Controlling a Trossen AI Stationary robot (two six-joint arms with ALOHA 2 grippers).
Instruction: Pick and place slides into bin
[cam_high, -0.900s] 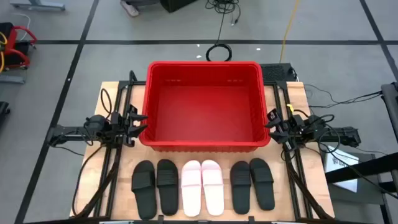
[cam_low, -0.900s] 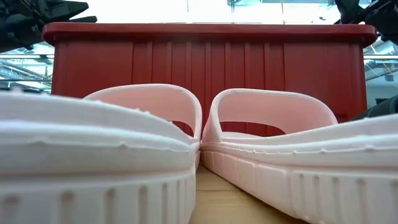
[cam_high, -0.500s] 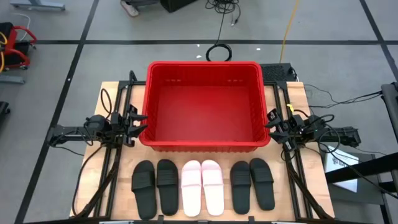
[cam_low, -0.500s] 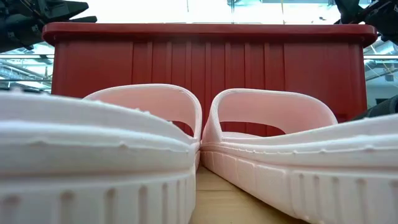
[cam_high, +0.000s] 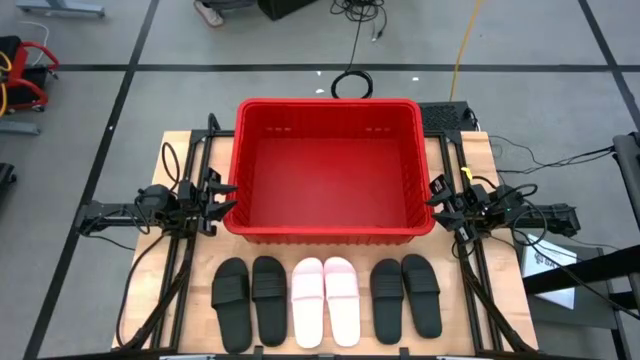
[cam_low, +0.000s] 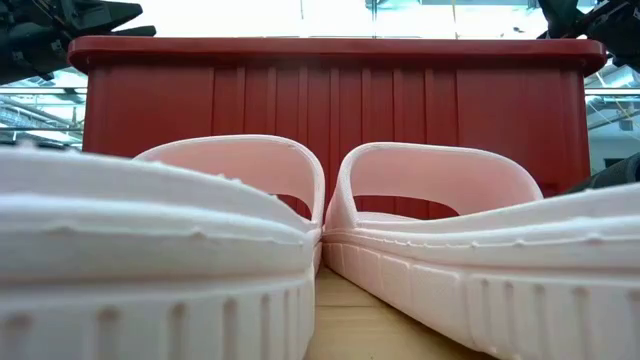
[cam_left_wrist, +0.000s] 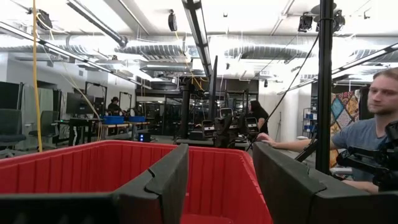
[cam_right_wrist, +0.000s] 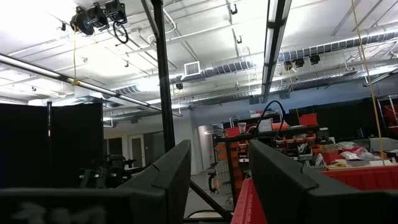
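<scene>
- High view: the bin (cam_high: 328, 170) is sitting on the far half of the surface (cam_high: 505, 305) with nothing inside it. The six slides are lying in a row on the near half, just in front of the bin's near wall: a black pair on the left (cam_high: 250, 299), the pale pink-white pair (cam_high: 325, 299) in the middle, and a black pair on the right (cam_high: 406, 297). The left end effector (cam_high: 221, 197) is hovering just beside the bin's left wall, and the right end effector (cam_high: 436, 199) is hovering just beside its right wall. Each is pointing inward toward the bin.
- Low view: the two pale slides (cam_low: 430, 215) are lying side by side close to the camera, with their inner edges nearly touching. The ribbed red wall of the bin (cam_low: 340, 95) is standing upright behind them.
- Left wrist view: the left end effector (cam_left_wrist: 219, 186) is released, with its two dark fingers (cam_left_wrist: 168, 180) spread apart and holding nothing. The bin's interior (cam_left_wrist: 93, 165) is showing beyond them. A person (cam_left_wrist: 367, 134) is standing in the room beyond the surface.
- Right wrist view: the right end effector (cam_right_wrist: 217, 180) is released, with a clear gap between its fingers (cam_right_wrist: 168, 174) and nothing gripped. A red edge of the bin (cam_right_wrist: 252, 202) is showing beyond them.
</scene>
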